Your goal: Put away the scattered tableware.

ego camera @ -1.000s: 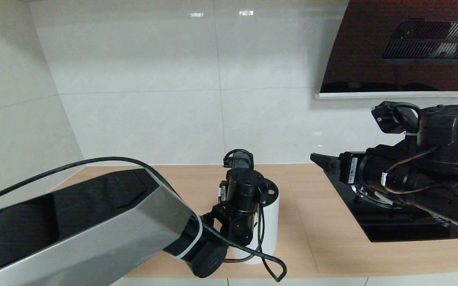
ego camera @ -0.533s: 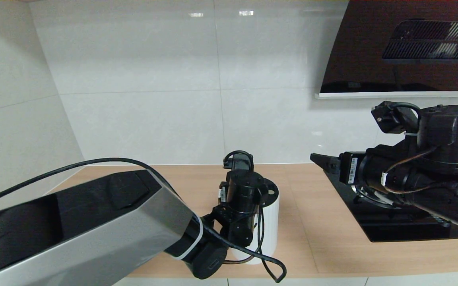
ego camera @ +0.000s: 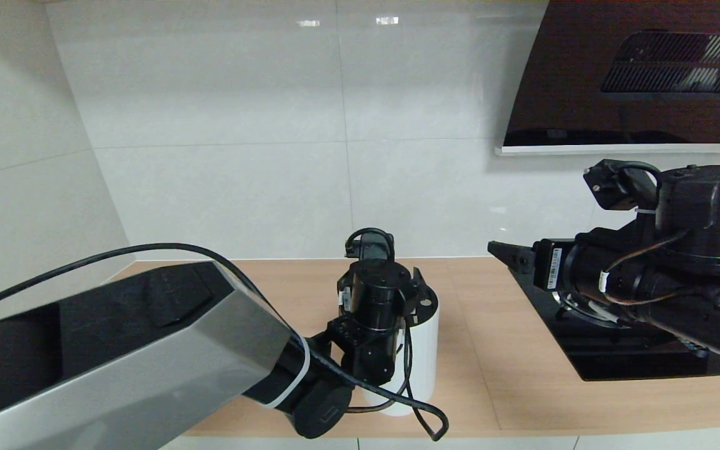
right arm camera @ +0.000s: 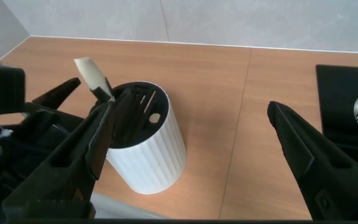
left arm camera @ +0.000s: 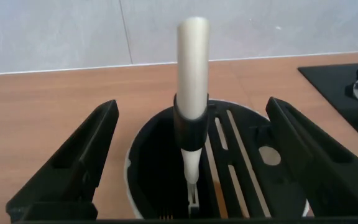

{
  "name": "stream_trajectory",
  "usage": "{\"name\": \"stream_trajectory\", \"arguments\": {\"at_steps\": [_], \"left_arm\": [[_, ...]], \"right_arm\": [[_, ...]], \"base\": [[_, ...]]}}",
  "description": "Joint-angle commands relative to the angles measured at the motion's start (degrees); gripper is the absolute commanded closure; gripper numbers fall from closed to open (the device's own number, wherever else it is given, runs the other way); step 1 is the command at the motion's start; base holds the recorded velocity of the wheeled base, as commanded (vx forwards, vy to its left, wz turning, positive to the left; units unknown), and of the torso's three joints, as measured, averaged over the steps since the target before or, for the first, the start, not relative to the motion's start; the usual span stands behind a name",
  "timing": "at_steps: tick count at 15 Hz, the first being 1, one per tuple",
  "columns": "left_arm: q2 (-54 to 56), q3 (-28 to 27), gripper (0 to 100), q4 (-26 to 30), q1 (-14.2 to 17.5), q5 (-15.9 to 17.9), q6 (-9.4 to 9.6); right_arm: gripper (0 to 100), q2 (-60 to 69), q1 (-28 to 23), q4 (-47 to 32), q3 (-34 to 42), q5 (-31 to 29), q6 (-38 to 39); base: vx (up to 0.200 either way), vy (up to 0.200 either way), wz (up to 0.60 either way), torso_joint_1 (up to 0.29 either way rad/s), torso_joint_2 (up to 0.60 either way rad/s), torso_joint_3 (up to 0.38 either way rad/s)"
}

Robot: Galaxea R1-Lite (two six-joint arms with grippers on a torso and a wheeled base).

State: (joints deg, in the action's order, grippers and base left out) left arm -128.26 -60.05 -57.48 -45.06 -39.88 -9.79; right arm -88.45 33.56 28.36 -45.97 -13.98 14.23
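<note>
Over on the left, the left claw (left arm camera: 191,124) hangs directly above the white holder (ego camera: 419,350), jaws spread wide, gripping nothing; one finger (left arm camera: 73,168) stands out to the left of the holder's rim, the other overlaps the right edge of its top; dead centre between those fingers rises the cream-handled utensil (left arm camera: 192,62), handle up, black collar just at rim height, its thin lower end down in the holder's big open well; neither finger touches the handle. Just beside that well, toward one finger, the holder's dark top carries long narrow slots and a small round hole; from the right wrist view the handle (right arm camera: 92,74) leans a touch outward over the rim; the holder itself is ribbed, upright, standing on the wooden tabletop (left arm camera: 36,106).

Moving right, the right claw (right arm camera: 190,109) is also fully open and empty, held up above the tabletop; the holder sits below it and off toward its left finger, apart from it; the black cooktop (ego camera: 616,365) lies under that arm, on the claw's right side, with the dark range hood (ego camera: 585,75) up above it.
</note>
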Motion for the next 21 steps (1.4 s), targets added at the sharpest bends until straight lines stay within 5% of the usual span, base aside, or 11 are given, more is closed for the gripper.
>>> {"name": "stream_trajectory", "arguments": {"at_steps": [1,4,5,8,11,14,15,16,17,18,21], "left_arm": [[5.3,4.4,0,-3.3,0.0,-0.1,3.02],[18.1,15.7,0,-18.0,0.2,2.9,15.5],[23.5,18.4,0,-19.3,0.6,4.0,17.35],[39.4,24.5,0,-16.1,2.0,8.4,17.52],[57.7,33.2,0,-5.9,8.7,10.5,17.35],[78.4,38.0,0,11.8,13.8,10.7,17.26],[89.8,39.1,0,23.3,17.5,10.9,17.26],[94.6,39.3,0,28.7,18.5,11.1,17.35],[106.1,38.8,0,43.7,21.9,13.6,17.17],[110.9,38.3,0,50.1,24.9,16.1,16.56],[118.1,38.9,0,55.9,30.1,19.9,15.24]], "right_arm": [[0,0.2,0.0,0.0,-0.2,0.0,0.0],[0,3.1,-0.1,0.0,-0.5,0.1,0.1],[0,4.4,-0.2,0.0,-0.9,0.1,0.0],[0,9.3,-0.4,0.0,-0.9,-0.5,-2.4],[0,18.9,-0.5,-0.1,8.2,-0.4,-9.6],[0,34.9,-0.6,-0.3,19.3,-0.7,-12.7],[0,45.3,-4.2,-0.6,26.5,-0.5,-15.0],[0,49.0,-7.6,-0.8,29.0,-0.2,-16.1],[0,58.2,-16.1,-3.0,32.7,1.2,-16.7],[0,63.8,-18.8,-5.9,32.3,1.8,-16.6],[0,75.9,-23.4,-18.6,28.2,1.9,-16.7]], "base": [[0.0,0.0,0.0,0.0,0.0,0.0],[0.0,0.0,0.0,0.0,0.0,0.0],[0.0,0.0,0.0,0.0,0.0,0.0],[0.0,0.0,0.0,0.0,0.0,0.0],[0.0,0.0,0.0,0.0,0.0,0.0],[0.0,0.0,0.0,0.0,0.0,0.0],[0.0,0.0,0.0,0.0,0.0,0.0],[0.0,0.0,0.0,0.0,0.0,0.0],[0.0,0.0,0.0,0.0,0.0,0.0],[0.0,0.0,0.0,0.0,0.0,0.0],[0.0,0.0,0.0,0.0,0.0,0.0]]}}
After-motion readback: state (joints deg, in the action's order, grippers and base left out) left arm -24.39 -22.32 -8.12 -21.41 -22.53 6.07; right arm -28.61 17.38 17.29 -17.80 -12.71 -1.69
